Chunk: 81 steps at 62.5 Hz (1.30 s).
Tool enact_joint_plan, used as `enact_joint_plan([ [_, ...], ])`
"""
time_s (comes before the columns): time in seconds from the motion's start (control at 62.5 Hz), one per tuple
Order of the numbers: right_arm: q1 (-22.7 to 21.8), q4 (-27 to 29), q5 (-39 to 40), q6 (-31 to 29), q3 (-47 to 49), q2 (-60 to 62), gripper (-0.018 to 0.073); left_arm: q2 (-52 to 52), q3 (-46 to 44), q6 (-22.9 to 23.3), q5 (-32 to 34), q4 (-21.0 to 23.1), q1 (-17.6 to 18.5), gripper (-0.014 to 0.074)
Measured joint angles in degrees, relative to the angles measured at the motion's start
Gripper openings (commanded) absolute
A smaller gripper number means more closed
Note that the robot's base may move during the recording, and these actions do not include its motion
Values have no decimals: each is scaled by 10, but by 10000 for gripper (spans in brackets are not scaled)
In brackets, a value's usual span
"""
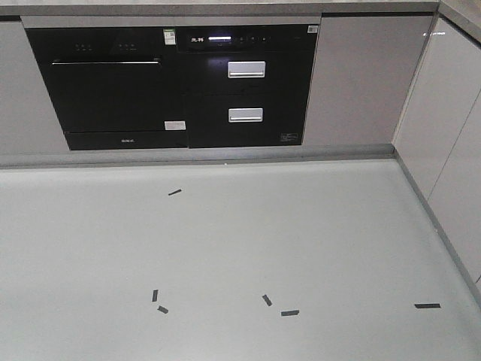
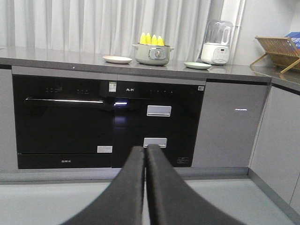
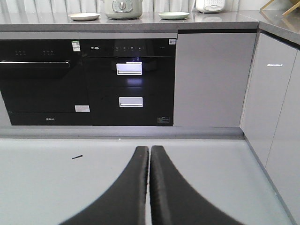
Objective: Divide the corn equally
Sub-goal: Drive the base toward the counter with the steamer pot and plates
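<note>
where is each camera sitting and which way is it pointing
exterior front-facing: high up, tilted down at the floor and black appliances; no robot parts show.
left wrist-mounted: behind the shut left gripper, facing the counter, where the corn stands in a pot.
right wrist-mounted: behind the shut right gripper, aimed lower at the cabinets; corn out of frame.
shared: all three see the black appliances.
</note>
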<state>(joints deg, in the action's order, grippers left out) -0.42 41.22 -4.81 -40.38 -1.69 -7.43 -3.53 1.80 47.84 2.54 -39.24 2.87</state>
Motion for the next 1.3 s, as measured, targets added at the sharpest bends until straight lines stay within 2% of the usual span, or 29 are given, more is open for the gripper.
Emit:
enact_joint_plan([
  [1.295, 0, 0, 0, 0, 0, 0, -6, 0, 0, 0, 0, 0, 0, -6],
])
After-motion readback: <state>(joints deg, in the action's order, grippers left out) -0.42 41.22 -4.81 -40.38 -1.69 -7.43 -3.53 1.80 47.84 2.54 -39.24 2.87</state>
